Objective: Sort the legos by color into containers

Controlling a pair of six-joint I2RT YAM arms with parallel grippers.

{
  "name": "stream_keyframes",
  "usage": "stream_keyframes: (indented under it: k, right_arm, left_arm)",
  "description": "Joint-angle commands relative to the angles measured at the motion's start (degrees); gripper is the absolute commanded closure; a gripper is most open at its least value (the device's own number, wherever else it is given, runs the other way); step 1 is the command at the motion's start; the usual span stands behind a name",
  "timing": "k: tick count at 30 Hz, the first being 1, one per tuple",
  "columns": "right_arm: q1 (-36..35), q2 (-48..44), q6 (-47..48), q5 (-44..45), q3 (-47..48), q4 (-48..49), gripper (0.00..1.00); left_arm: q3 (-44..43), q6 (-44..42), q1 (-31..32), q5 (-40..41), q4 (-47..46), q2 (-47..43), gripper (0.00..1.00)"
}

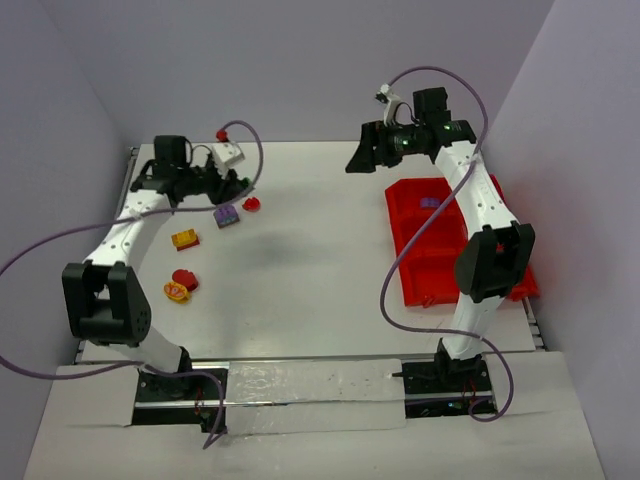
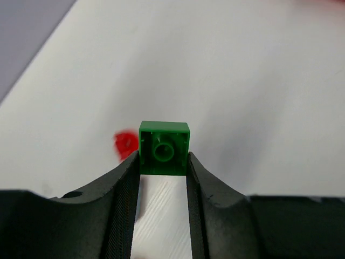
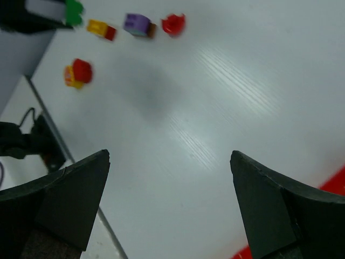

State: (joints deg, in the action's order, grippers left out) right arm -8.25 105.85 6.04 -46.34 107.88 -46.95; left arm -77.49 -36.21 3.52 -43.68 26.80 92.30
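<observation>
Pinching a green brick (image 2: 164,148) by its side walls, the left gripper (image 2: 163,164) is partly closed. The brick's hollow underside, with one round tube, faces the camera. A red piece (image 2: 126,144) behind it is blurred. The right gripper (image 3: 170,156) gapes wide, empty, over the glossy white counter (image 3: 215,81). Farther off, its arm (image 1: 482,205) hides part of the red tray (image 1: 398,240).
</observation>
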Motion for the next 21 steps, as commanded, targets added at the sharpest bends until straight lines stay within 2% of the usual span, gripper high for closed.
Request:
stream_keyframes:
  k: [1, 6, 10, 15, 21]
  right_arm:
    - [-3.4, 2.1, -12.4, -8.2, 4.2, 8.1, 0.00]
    - [-7.9, 5.3, -16.8, -10.8, 5.6, 11.9, 0.00]
    - [-11.2, 7.3, -16.6, -10.4, 5.3, 11.4, 0.00]
    - [-13.4, 8.5, -15.9, -10.3, 3.7, 10.5, 0.02]
    - [-13.7, 10.3, -15.7, -9.3, 5.2, 10.1, 0.09]
  left_arm:
    - [8.7, 6.7, 10.0, -2.8, -14.2, -6.1, 1.00]
    - [9.7, 10.6, 16.8, 1.9, -24.9, -4.1, 1.00]
    - [9.2, 13.0, 19.3, 6.0, -31.7, -2.6, 1.00]
    - [8.0, 13.3, 20.9, 7.5, -34.3, -1.9, 1.00]
    - [8.1, 13.9, 22.2, 7.8, -35.4, -2.6, 1.00]
